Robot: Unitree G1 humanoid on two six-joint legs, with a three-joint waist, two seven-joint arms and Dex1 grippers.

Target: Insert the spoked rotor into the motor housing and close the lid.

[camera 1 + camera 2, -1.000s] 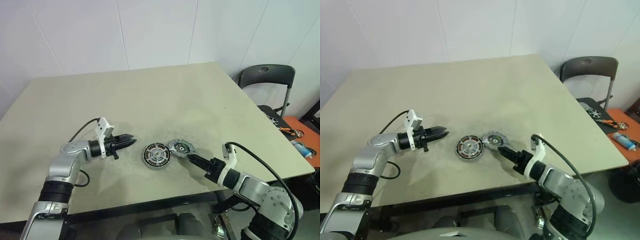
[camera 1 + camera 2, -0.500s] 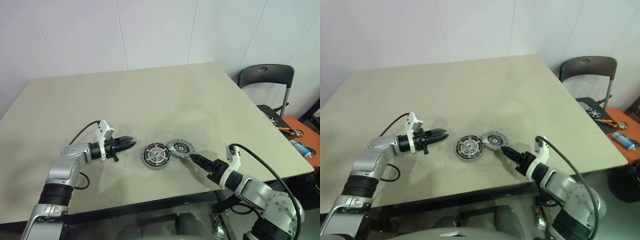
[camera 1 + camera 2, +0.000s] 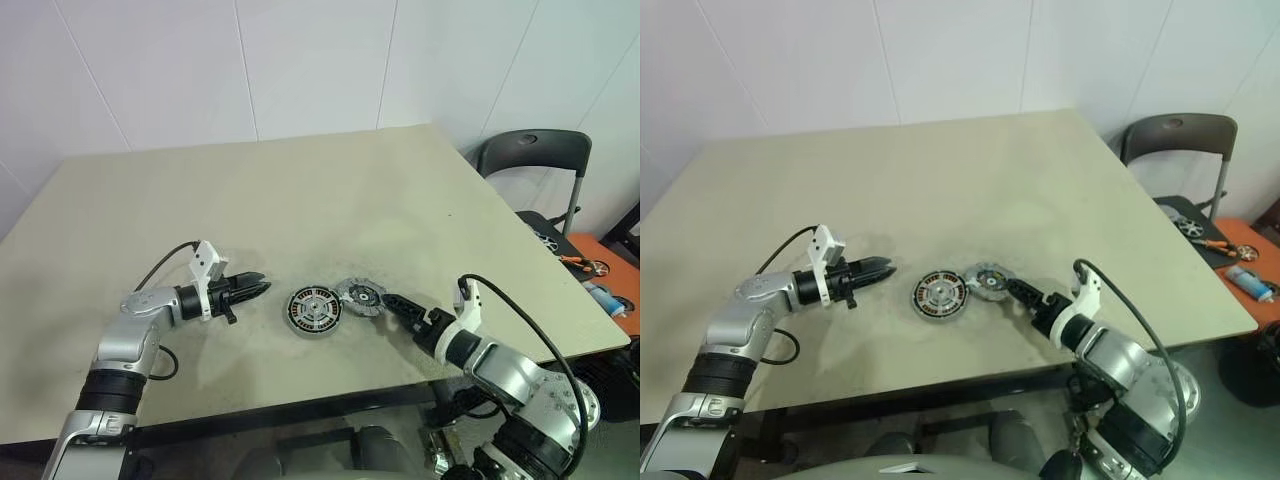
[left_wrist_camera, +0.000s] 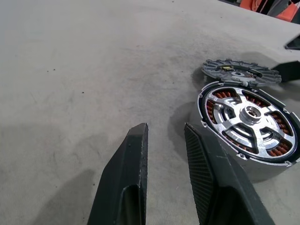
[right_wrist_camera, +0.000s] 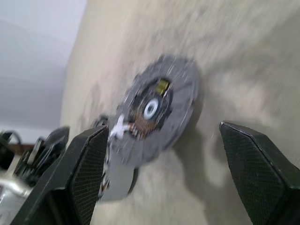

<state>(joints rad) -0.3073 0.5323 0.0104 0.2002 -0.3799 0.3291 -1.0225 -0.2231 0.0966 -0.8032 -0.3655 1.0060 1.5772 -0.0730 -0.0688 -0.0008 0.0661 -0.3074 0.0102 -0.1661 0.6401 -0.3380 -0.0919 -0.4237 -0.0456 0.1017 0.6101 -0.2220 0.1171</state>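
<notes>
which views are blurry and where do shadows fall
Right wrist view: motion-blurred, the lid smeared. Left wrist view: sharp, the spoked rotor crisp in the motor housing, soft gripper shadow on the table. Eye views: even light, faint shadows under the arms.

I'm looking down on a broad beige table standing against white panelled walls — light is falling evenly across it. A dark folding chair is sitting off its far right corner, with orange clutter lying beyond.
</notes>
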